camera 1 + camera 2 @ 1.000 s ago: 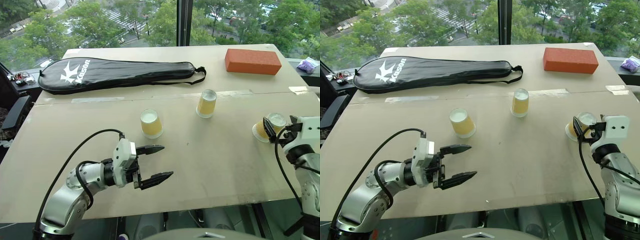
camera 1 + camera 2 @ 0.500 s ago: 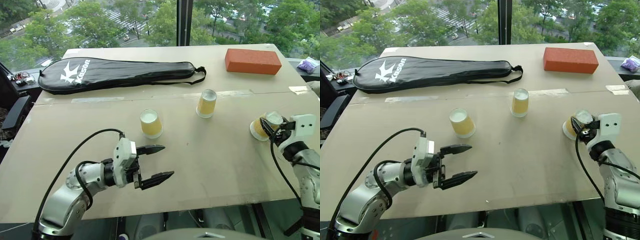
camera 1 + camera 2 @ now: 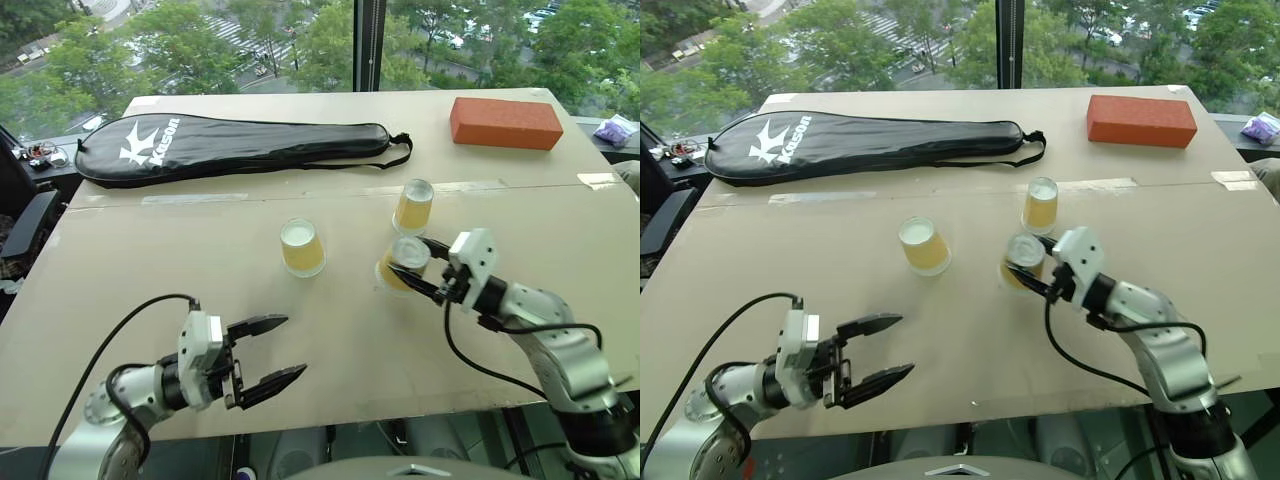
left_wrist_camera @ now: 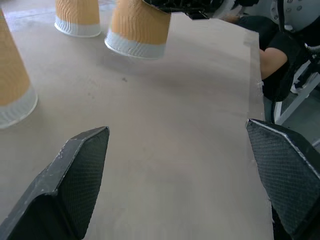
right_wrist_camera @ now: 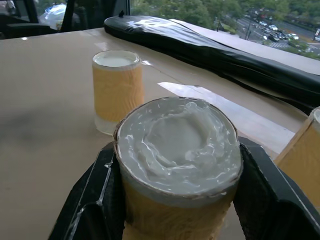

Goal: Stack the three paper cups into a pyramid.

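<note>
Gripping one small yellow-orange tapered paper cup [image 3: 402, 266], tilted, the right tool [image 3: 422, 270] hangs over mid-counter [image 3: 150, 250], at 6 o'clock from the upright second cup [image 3: 412, 207]; the third [image 3: 302, 248] stands at 9 o'clock. The left tool [image 3: 272, 360] gapes wide, holding nothing.

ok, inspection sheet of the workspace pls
Surface: tan table, taped seam across.
Job's things: two paper cups upside down, left cup, far cup, apart; third cup in right claw, tilted between them.
Clutter: black racket case, orange brick, both far side.
Grippers: left claw open, holding nothing; right claw shut on third cup.
Cables: black cable looping off left arm.
Surroundings: window, trees outside.
</note>
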